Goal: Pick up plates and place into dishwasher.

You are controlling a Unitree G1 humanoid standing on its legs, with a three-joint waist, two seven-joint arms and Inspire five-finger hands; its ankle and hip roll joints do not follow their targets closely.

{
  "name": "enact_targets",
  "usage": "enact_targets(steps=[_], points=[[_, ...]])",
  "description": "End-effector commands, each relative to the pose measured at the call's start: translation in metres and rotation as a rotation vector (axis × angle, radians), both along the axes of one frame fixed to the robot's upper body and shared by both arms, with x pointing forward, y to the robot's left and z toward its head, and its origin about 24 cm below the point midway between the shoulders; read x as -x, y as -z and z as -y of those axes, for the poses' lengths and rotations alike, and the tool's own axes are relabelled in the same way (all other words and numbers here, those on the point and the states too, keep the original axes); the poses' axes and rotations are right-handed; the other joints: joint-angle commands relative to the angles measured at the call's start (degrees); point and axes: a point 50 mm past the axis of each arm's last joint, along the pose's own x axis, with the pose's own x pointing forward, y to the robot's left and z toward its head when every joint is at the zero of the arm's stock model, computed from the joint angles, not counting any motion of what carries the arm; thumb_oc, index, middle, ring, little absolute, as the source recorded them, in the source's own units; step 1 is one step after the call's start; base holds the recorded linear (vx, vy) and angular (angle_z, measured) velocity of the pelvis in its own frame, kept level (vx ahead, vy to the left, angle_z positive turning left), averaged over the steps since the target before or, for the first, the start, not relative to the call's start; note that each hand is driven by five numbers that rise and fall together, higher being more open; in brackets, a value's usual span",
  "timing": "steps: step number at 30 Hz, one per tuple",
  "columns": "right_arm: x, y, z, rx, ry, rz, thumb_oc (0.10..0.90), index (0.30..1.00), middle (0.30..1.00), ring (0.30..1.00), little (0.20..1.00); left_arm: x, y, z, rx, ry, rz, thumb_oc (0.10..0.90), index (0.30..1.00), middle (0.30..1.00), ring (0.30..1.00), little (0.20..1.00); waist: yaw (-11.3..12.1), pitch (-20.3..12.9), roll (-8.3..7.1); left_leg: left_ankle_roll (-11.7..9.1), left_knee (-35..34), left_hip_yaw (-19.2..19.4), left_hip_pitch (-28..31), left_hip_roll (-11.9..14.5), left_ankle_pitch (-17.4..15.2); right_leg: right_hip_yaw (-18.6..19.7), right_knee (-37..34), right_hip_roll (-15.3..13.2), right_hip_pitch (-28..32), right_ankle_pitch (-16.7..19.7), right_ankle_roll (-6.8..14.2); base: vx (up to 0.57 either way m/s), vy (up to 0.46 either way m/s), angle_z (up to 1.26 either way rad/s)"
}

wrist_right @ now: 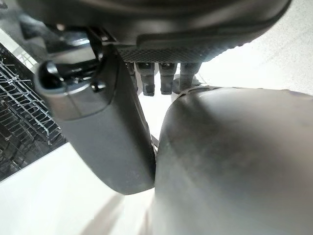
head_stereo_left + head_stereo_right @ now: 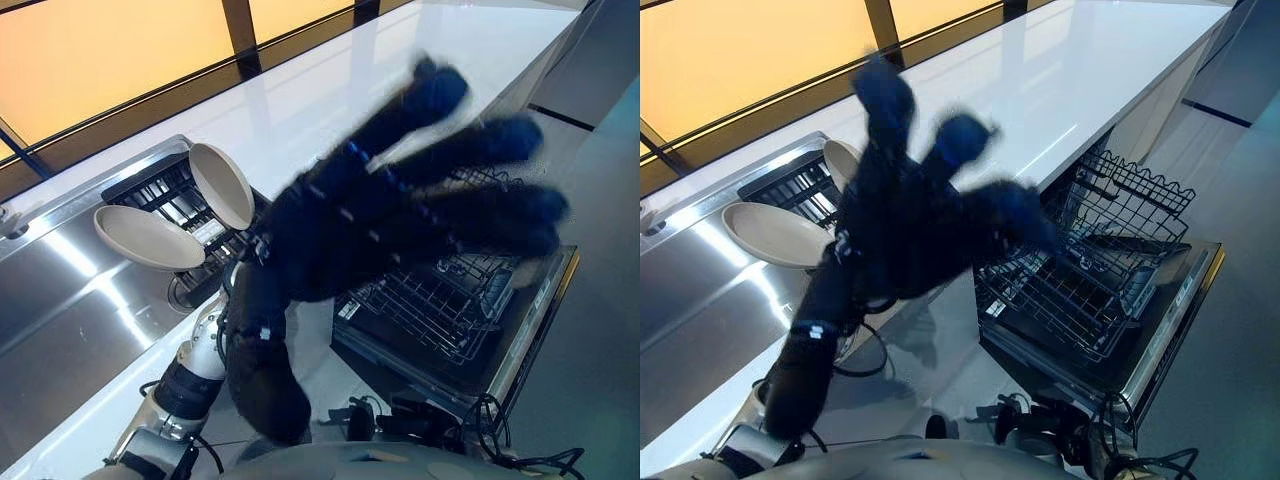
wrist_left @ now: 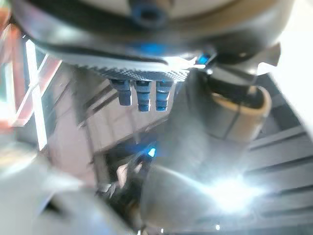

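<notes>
Two beige plates stand in a dark rack in the sink: one upright on its edge [image 2: 222, 185], the other tilted low beside it [image 2: 148, 238]. My left hand [image 2: 400, 210] is raised high and close to my head, well above the plates, open with its fingers spread and holding nothing. It covers part of the sink rack and part of the dishwasher. The open dishwasher [image 2: 540, 320] is at the right, its wire rack [image 2: 1090, 270] pulled out with no plates in it. My right hand [image 1: 98, 122] hangs low near the dishwasher rack, fingers relaxed, holding nothing.
The steel sink basin [image 2: 60, 300] lies at the left. A white counter [image 2: 400, 70] runs along the back toward the far right, above the dishwasher. The dishwasher door juts out onto the floor at the right.
</notes>
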Motion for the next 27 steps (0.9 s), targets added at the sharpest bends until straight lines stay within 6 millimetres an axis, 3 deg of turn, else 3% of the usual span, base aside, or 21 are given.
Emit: enact_targets(steps=[1,3,5,6,8,11,14,15,17,18,19,22,27], points=[[0.012,0.004,-0.002,-0.004,-0.02,-0.047,0.8,0.9,0.9,0.9,0.9,-0.001,-0.041,-0.03,0.235,-0.368,0.104,0.8,0.9,0.9,0.9,0.9,0.5,-0.7,0.27,3.0,0.4,1.3,1.4,-3.9,-8.1,1.5,4.8,0.3,2.1,-8.9,4.7,0.0,0.0,0.0],[0.014,0.004,-0.002,-0.005,-0.004,-0.04,0.8,0.9,0.9,0.9,0.9,0.001,-0.048,-0.06,0.23,-0.946,0.159,0.8,0.9,0.9,0.9,0.9,1.3,-0.7,0.33,3.0,0.4,0.5,1.3,-4.1,-7.9,1.0,4.6,0.2,2.4,-9.0,4.6,0.0,0.0,0.0],[0.017,0.005,-0.002,-0.004,0.006,-0.039,0.8,0.9,0.9,0.9,0.9,0.006,-0.048,-0.07,0.209,-1.277,0.21,0.8,0.9,0.9,0.9,0.9,1.9,-0.8,0.35,3.0,0.4,-0.1,1.2,-4.3,-7.9,0.6,4.4,0.2,2.6,-9.1,4.6,-0.01,-0.013,0.08],[0.023,0.006,-0.003,-0.005,0.024,-0.039,0.8,0.9,0.9,0.9,0.9,0.006,-0.046,-0.084,0.168,-1.601,0.292,0.8,0.9,0.9,0.9,0.9,2.8,-1.1,0.33,3.1,0.4,-0.7,1.2,-4.5,-7.9,0.2,4.2,0.2,2.8,-9.4,4.5,0.0,-0.018,0.13],[0.029,0.007,-0.004,-0.012,0.038,-0.041,0.8,0.9,0.9,0.9,0.9,0.001,-0.04,-0.1,0.098,-1.996,0.392,0.8,0.9,0.9,0.9,0.9,3.5,-1.6,0.11,3.3,0.4,-1.1,1.1,-4.7,-7.8,-0.3,4.2,0.2,3.0,-9.7,4.3,0.0,-0.033,0.16],[0.032,0.007,-0.005,-0.028,0.074,-0.034,0.8,0.9,0.9,0.9,0.9,-0.01,-0.034,-0.128,-0.106,-2.346,0.539,0.8,0.9,0.9,0.9,0.9,4.2,-2.4,-0.14,3.3,0.4,-1.3,0.7,-4.8,-7.5,-0.6,4.3,0.2,2.8,-9.9,4.2,0.01,-0.038,0.13],[0.037,0.007,-0.001,-0.017,0.083,-0.05,0.8,0.9,0.9,0.9,0.9,-0.021,-0.03,-0.176,-0.489,-2.662,0.646,0.8,0.9,0.9,0.9,0.9,4.6,-2.8,0.16,3.3,0.4,-1.1,0.7,-4.9,-7.3,-0.4,4.3,0.3,2.8,-10.0,4.1,0.01,0.003,0.1],[0.037,0.007,-0.001,-0.016,0.081,-0.052,0.8,0.9,0.9,0.9,0.9,-0.022,-0.03,-0.18,-0.519,-2.684,0.652,0.8,0.9,0.9,0.9,0.9,4.6,-2.8,0.13,3.3,0.4,-1.1,0.7,-4.9,-7.3,-0.4,4.3,0.3,2.8,-10.0,4.1,0.0,0.021,0.03],[0.041,0.007,0.006,0.004,0.071,-0.071,0.8,0.9,0.9,0.9,0.9,-0.017,-0.034,-0.221,-0.708,-2.894,0.742,0.8,0.9,0.9,0.9,0.9,4.9,-2.7,0.76,3.4,0.4,-0.8,0.9,-4.9,-7.2,-0.5,4.2,0.2,2.9,-10.0,4.2,-0.01,0.035,-0.02],[0.041,0.006,0.007,0.006,0.07,-0.074,0.8,0.9,0.9,0.9,0.9,-0.015,-0.035,-0.231,-0.737,-2.924,0.731,0.8,0.9,0.9,0.9,0.9,4.9,-2.7,0.84,3.4,0.4,-0.8,0.9,-4.9,-7.1,-0.5,4.3,0.1,3.0,-10.0,4.2,-0.01,0.039,-0.06],[0.04,0.005,0.01,0.008,0.073,-0.074,0.8,0.9,0.9,0.9,0.9,-0.011,-0.036,-0.245,0.774,2.932,-0.724,0.8,0.9,0.9,0.9,0.9,5.1,-2.6,1.05,3.4,0.4,-0.7,0.9,-4.9,-7.1,-0.5,4.2,0.1,3.1,-10.0,4.2,-0.01,0.033,-0.08],[0.038,0.004,0.014,0.016,0.084,-0.068,0.8,0.9,0.9,0.9,0.9,0.0,-0.034,-0.279,0.857,2.778,-0.662,0.8,0.9,0.9,0.9,0.9,5.4,-2.5,1.68,3.4,0.4,-0.9,1.0,-5.0,-7.0,-0.8,4.2,-0.1,3.2,-9.9,4.3,-0.01,0.033,-0.03],[0.032,0.002,0.018,0.022,0.084,-0.059,0.8,0.9,0.9,0.9,0.9,0.008,-0.025,-0.307,1.076,2.605,-0.609,0.8,0.9,0.9,0.9,0.9,5.5,-2.4,2.22,3.3,0.4,-0.8,0.8,-5.0,-7.0,-1.2,4.0,-0.4,3.0,-9.7,4.7,-0.01,0.024,0.06]])
